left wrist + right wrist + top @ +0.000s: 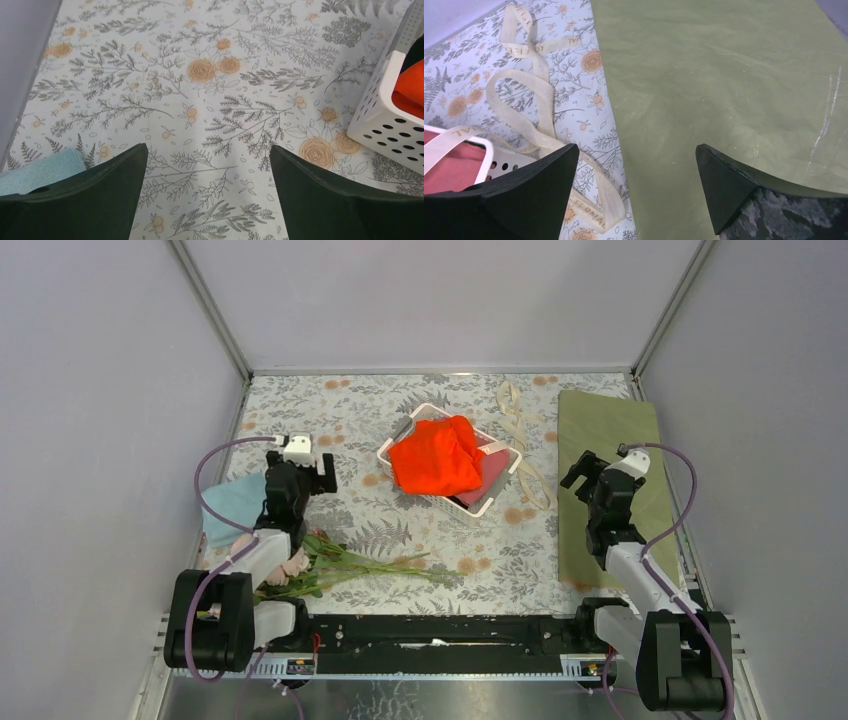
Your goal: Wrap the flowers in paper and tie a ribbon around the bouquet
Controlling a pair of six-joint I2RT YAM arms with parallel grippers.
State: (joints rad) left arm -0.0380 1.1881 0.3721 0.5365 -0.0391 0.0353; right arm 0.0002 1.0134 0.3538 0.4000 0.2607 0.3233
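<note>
Left gripper (207,148) hovers over floral worktop (150,75), right gripper (636,147) over smooth olive paper (724,75); both jaws wide, empty.

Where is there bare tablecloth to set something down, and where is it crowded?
Bare: far-left corner beyond the basket; near middle between flowers, basket and paper. Crowded: ribbon between basket and paper; blue cloth and flowers near left.
</note>
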